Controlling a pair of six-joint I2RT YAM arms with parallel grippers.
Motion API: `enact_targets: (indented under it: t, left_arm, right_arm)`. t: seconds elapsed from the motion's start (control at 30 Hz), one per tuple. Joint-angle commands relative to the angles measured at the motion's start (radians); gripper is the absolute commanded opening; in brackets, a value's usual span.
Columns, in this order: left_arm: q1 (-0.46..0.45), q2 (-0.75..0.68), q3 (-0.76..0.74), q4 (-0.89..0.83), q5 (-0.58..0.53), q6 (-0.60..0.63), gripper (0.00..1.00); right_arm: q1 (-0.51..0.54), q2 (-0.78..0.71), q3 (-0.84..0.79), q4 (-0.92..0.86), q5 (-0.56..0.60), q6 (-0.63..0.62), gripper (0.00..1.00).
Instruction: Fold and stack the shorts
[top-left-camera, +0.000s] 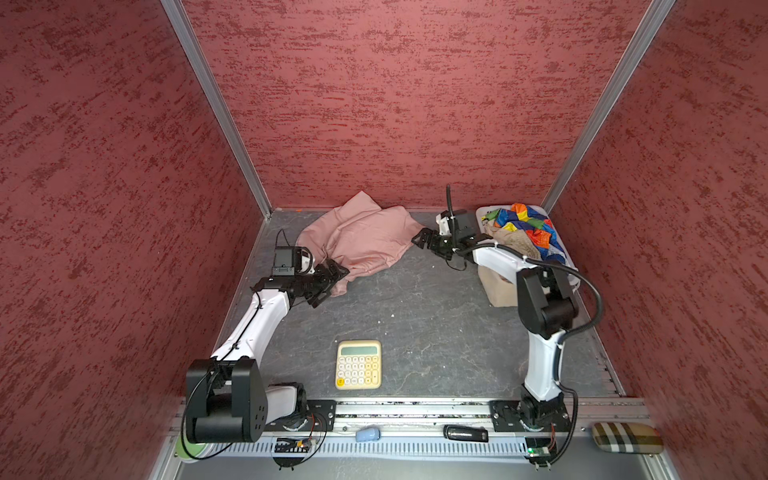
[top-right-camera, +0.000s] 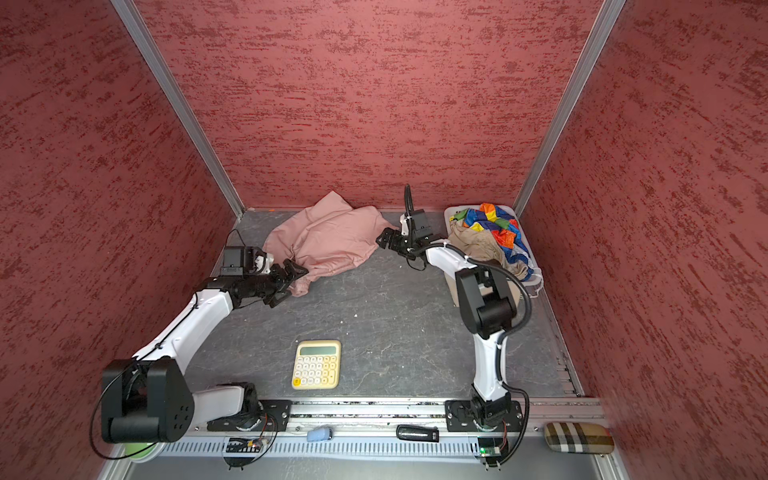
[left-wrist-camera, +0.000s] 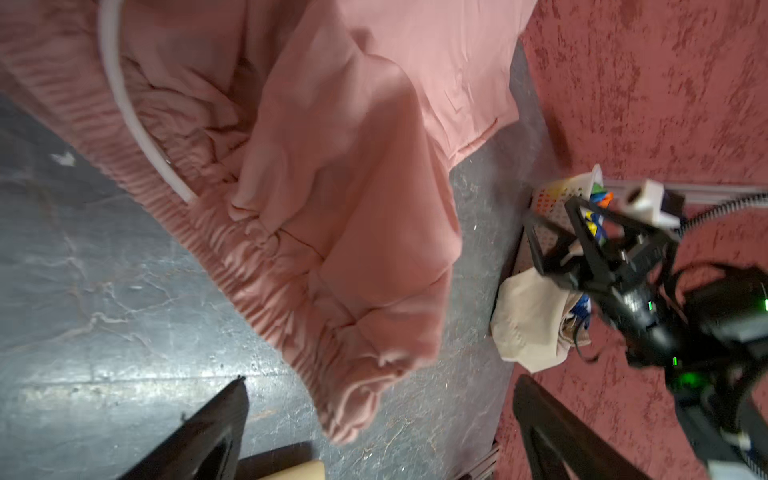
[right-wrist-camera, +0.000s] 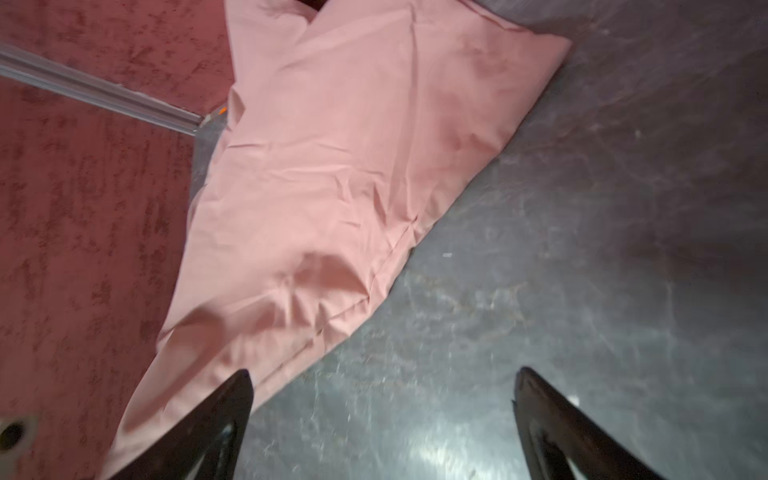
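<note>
Flattening pink shorts first | they are lying rumpled at back of table, btw left gripper & right gripper | both claws are standing apart, empty | you are needing to pinch elastic corners, pulling taut before folding | beige shorts, rainbow shorts are waiting in basket

arms white shells | joints black | left hand black | cables black
</note>
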Motion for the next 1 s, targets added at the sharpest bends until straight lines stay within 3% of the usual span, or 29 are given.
enact_targets:
  t: [0.0,0.2,0.43,0.53,0.73,0.87,0.97]
  left_arm:
    - [0.003,-0.065,0.013,-0.064,-0.042,0.023,0.99]
    - [0.022,-0.107,0.050,-0.093,-0.038,0.005,0.99]
    - [0.017,-0.081,0.056,-0.055,-0.025,-0.018,0.99]
    - [0.016,-0.064,0.055,-0.026,-0.018,-0.032,0.99]
    - [0.028,-0.020,0.093,-0.016,-0.008,-0.030,0.99]
    - [0.071,0.000,0.108,-0.011,0.018,-0.027,0.99]
    - [0.096,0.010,0.111,-0.001,0.034,-0.024,0.99]
  right_arm:
    - [-0.009,0.120,0.169,-0.063,0.075,0.026,0.99]
    - [-0.016,0.317,0.440,-0.176,0.174,0.033,0.98]
    - [-0.035,0.504,0.709,-0.299,0.253,0.068,0.79]
    - [-0.034,0.569,0.805,-0.337,0.254,0.090,0.61]
    - [-0.035,0.603,0.830,-0.334,0.237,0.117,0.01]
    - [-0.038,0.553,0.809,-0.365,0.255,0.071,0.00]
    - [-0.039,0.428,0.650,-0.335,0.289,0.027,0.00]
